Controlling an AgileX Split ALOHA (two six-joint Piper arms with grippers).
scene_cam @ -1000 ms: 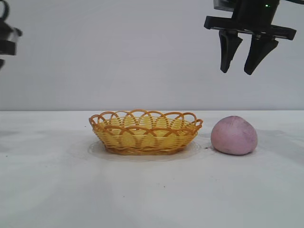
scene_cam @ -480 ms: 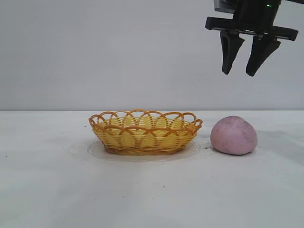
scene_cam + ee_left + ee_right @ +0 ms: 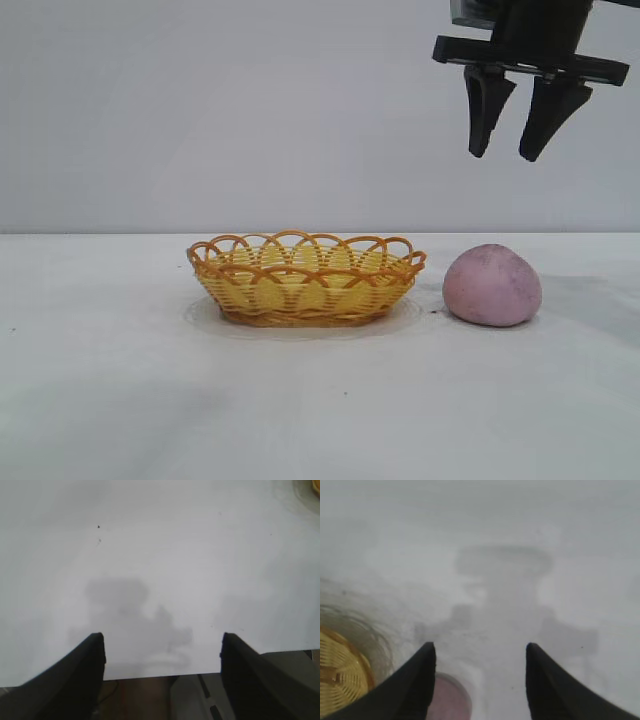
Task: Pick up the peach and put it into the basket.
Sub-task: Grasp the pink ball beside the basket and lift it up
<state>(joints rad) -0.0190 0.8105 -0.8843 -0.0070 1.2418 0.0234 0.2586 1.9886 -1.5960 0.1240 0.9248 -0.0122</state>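
Peach (image 3: 492, 286) on table, below open right claw (image 3: 510, 152), beside basket (image 3: 305, 278)

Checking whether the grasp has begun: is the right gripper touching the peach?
Apart. The exterior view shows the right gripper open and hanging high above the peach, with bare wall between its fingertips and the fruit.

- The right hand (image 3: 508, 155) is matte black: two tapering, blade-like fingers (image 3: 486, 110) under a flat black crossbar, with a grey block above.
- The left hand (image 3: 162, 652) shows two broad black fingers (image 3: 75, 680).
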